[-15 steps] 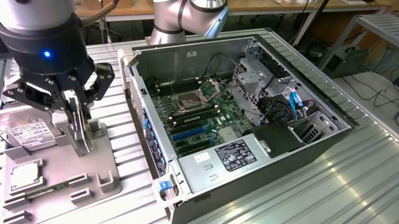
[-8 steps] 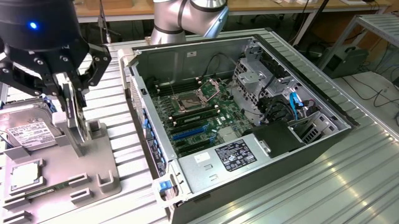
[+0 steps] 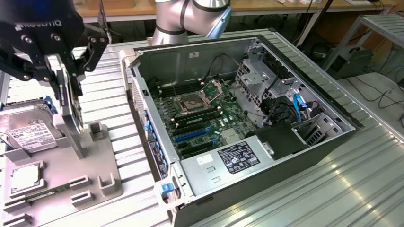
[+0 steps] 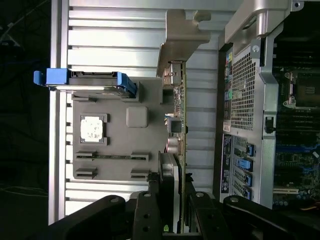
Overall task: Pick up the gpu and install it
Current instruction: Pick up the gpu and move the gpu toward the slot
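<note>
1. My fingers point(image 4: 148, 212) pinch the gpu point(image 4: 170, 172) by its edge, set narrowly apart with one on each face.
2. The gripper point(image 3: 63, 78) holds the card upright over the tray point(image 3: 107, 184), right at its stand point(image 3: 77, 142). I can't tell whether the card is clear of it.
3. I judge the pick made or nearly made, with the install all left to do. The case point(image 3: 328, 127) lies open beside the tray, and its blue slots point(image 3: 189, 135) are bare.

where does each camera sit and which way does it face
exterior view: set high, looking down at the open computer case and grey tray; the arm and gripper show.
wrist view: on the wrist, looking along the gripper at the gpu it clamps.
shared: gpu, tray, case, hard drive.
</note>
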Tool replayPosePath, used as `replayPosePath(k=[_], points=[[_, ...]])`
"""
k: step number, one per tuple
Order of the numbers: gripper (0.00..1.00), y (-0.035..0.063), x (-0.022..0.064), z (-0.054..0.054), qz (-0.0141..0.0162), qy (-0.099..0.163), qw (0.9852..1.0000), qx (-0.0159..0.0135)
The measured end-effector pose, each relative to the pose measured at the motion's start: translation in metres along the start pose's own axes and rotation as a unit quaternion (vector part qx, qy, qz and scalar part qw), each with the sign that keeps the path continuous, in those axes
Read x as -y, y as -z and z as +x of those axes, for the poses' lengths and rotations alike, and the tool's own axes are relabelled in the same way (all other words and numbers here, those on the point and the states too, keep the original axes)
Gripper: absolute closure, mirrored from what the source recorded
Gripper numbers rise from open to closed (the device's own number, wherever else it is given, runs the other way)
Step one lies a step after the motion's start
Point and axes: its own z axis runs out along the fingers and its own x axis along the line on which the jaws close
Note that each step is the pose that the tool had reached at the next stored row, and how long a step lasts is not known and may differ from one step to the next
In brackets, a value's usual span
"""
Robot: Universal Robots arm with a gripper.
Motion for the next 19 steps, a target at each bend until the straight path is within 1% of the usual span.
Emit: replayPosePath(k=[4, 6, 9, 10, 11, 12, 14, 15, 19], points=[[0.72, 0.0147, -0.0004, 0.001, 0.0001, 0.0, 1.0, 0.0], [0.72, 0.0155, -0.0006, 0.001, 0.0, 0.0, 1.0, 0.0005], [0.72, 0.0145, -0.0007, 0.001, 0.0001, 0.0, 1.0, 0.0028], [0.72, 0.014, -0.0007, 0.0, 0.0002, 0.0, 1.0, 0.004], [0.72, 0.0137, -0.0006, 0.0, 0.0003, 0.0, 1.0, 0.006], [0.72, 0.0137, -0.0006, -0.001, 0.0004, 0.0, 0.9999, 0.0104], [0.72, 0.0136, -0.0005, -0.003, 0.0006, 0.001, 0.9998, 0.0178], [0.72, 0.0133, -0.0005, -0.005, 0.0007, 0.001, 0.9998, 0.0196], [0.72, 0.0124, 0.0002, -0.025, 0.0007, 0.001, 0.9998, 0.0198]])
